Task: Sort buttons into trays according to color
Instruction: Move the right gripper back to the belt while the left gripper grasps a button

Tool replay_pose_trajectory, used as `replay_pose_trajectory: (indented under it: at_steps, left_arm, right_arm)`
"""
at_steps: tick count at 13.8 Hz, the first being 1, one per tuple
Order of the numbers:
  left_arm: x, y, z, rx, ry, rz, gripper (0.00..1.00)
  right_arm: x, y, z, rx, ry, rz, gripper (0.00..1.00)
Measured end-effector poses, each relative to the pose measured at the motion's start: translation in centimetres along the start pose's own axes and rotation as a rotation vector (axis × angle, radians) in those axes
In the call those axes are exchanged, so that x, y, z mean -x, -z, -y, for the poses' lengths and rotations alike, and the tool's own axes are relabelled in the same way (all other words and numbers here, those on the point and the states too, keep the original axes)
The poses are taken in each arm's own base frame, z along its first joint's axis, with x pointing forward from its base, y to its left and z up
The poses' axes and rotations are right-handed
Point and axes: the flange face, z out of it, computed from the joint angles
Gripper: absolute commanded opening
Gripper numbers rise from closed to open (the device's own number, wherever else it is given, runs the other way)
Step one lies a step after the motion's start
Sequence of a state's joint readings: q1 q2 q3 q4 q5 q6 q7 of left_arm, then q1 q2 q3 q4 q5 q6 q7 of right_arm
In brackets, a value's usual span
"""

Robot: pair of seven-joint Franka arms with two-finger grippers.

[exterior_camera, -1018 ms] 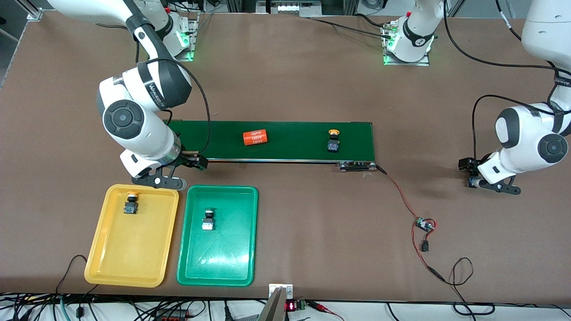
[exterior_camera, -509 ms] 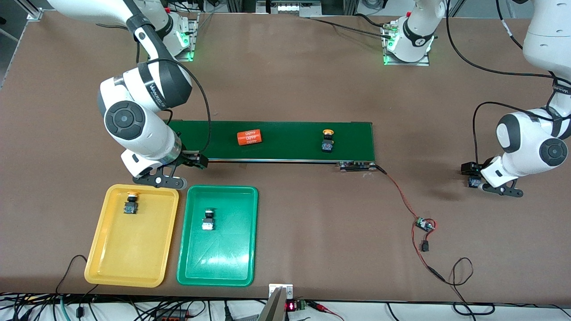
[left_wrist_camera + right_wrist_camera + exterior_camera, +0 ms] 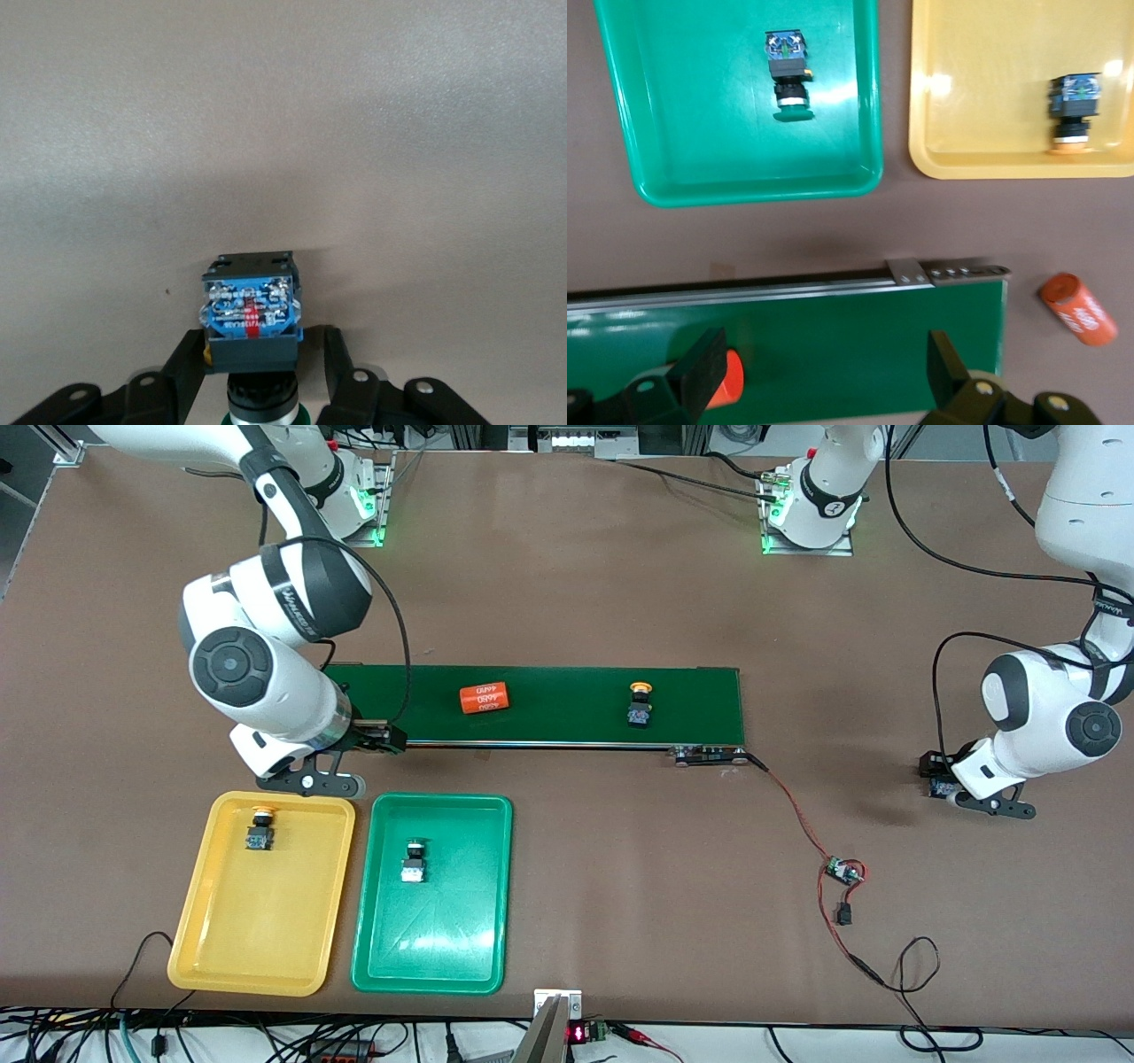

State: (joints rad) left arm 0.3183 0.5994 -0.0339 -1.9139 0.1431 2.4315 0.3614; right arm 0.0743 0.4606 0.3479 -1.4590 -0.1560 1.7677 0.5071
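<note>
- Green conveyor belt [image 3: 567, 691] taken as the reference; it lies lengthwise across the middle of the brown table [image 3: 620, 921].
- My left pincer [image 3: 257, 354] is low over bare table, well off the belt's end on the left arm's side; its fingers [image 3: 182, 372] are closing around the black body of a button, not yet held; blue face outward, green cap toward my wrist.
- My right pincer [image 3: 824, 381] hangs over the belt's end on the right arm's side; fingers spread wide, nothing between them.
- Belt button [image 3: 639, 704]: yellow-orange cap, lying on the belt toward the left arm's end.
- Orange cylinder [image 3: 485, 697]: lying on its side on the belt, about mid-length; printing too small to read.
- Yellow tray [image 3: 190, 921] and green tray [image 3: 363, 921]: side by side, nearer the front camera than the belt, off its right-arm end; the yellow one is the outer of the two.
- Yellow-tray button [image 3: 260, 828]: yellow-orange cap, in the yellow tray, at the end nearest the belt.
- Green-tray button [image 3: 414, 861]: green cap by the right wrist view, in the green tray, in the half nearest the belt.
</note>
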Motion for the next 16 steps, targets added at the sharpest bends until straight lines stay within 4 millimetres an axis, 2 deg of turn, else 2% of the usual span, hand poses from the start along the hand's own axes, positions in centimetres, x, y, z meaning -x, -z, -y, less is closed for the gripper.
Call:
replay_pose_trajectory:
  at_steps: [2, 4, 6, 9, 11, 13, 14, 16]
  left_arm:
    - [-0.2, 0.1, -0.1, 0.0, -0.003, -0.003, 0.1]
    - [-0.5, 0.4, -0.4, 0.003, -0.009, -0.002, 0.03]
    - [-0.7, 0.7, -0.8, 0.02, -0.015, 0.036, 0.02]
    - [-1.7, 2.1, -1.9, 0.038, -0.033, 0.049, 0.0]
    - [-2.8, 4.5, -3.4, 0.045, -0.055, 0.035, 0.0]
    - [-3.3, 8.3, -5.9, 0.072, -0.043, 0.03, 0.0]
    - [-3.4, 10.2, -7.6, 0.087, -0.034, 0.043, 0.0]
    - [-3.7, 14.4, -13.5, 0.099, -0.028, 0.073, 0.0]
  right_arm:
    - [0.0, 1.5, -1.0, 0.002, 0.009, 0.019, 1.0]
    - [-0.2, 1.9, -1.8, -0.017, 0.007, 0.037, 1.0]
    - [-0.5, 1.8, -2.4, -0.04, -0.009, 0.051, 1.0]
    - [-0.4, 1.9, -1.6, -0.073, -0.005, 0.044, 1.0]
    - [-0.7, 1.4, -0.7, -0.089, -0.001, 0.024, 1.0]
    - [-0.9, 0.0, 0.6, -0.103, -0.028, 0.028, 1.0]
    - [-0.9, -0.7, 1.5, -0.108, -0.039, 0.033, 1.0]
    - [-0.2, -1.7, 3.6, -0.109, -0.054, 0.046, 1.0]
